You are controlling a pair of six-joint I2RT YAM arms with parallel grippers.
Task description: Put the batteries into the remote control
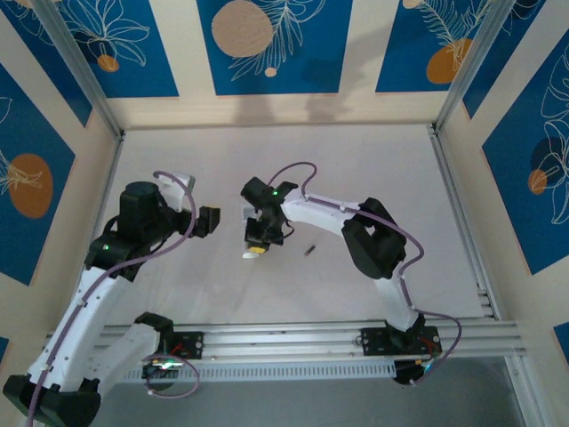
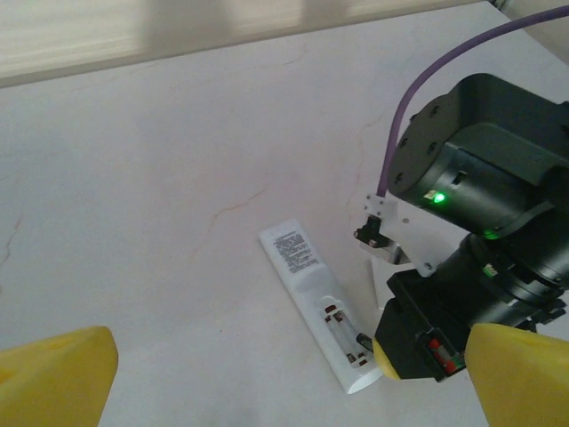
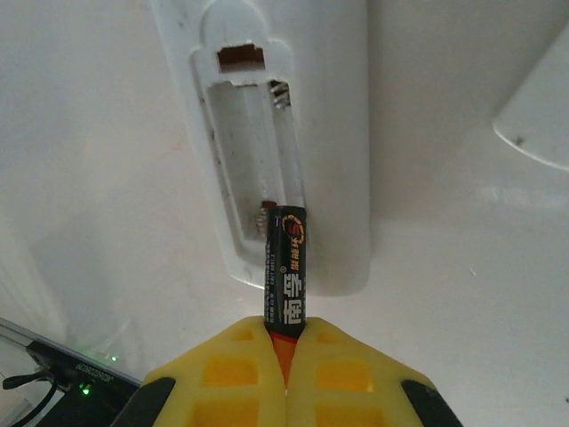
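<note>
The white remote control [image 2: 307, 280] lies face down on the table with its battery compartment [image 3: 249, 142] uncovered; both slots look empty. My right gripper [image 3: 286, 336] is shut on a black battery [image 3: 286, 267] by its rear end. That battery's front end rests at the near end of the compartment's right slot. Seen from above, the right gripper [image 1: 258, 238] stands over the remote. A second battery [image 1: 309, 250] lies loose on the table to its right. My left gripper [image 2: 289, 365] hovers open to the left of the remote, with nothing between its yellow fingers [image 2: 53, 378].
A white piece like the compartment's cover [image 3: 538, 111] lies on the table beside the remote, under the right wrist. Metal rails [image 1: 293, 338] run along the near edge, and frame posts [image 1: 458, 205] line the right side.
</note>
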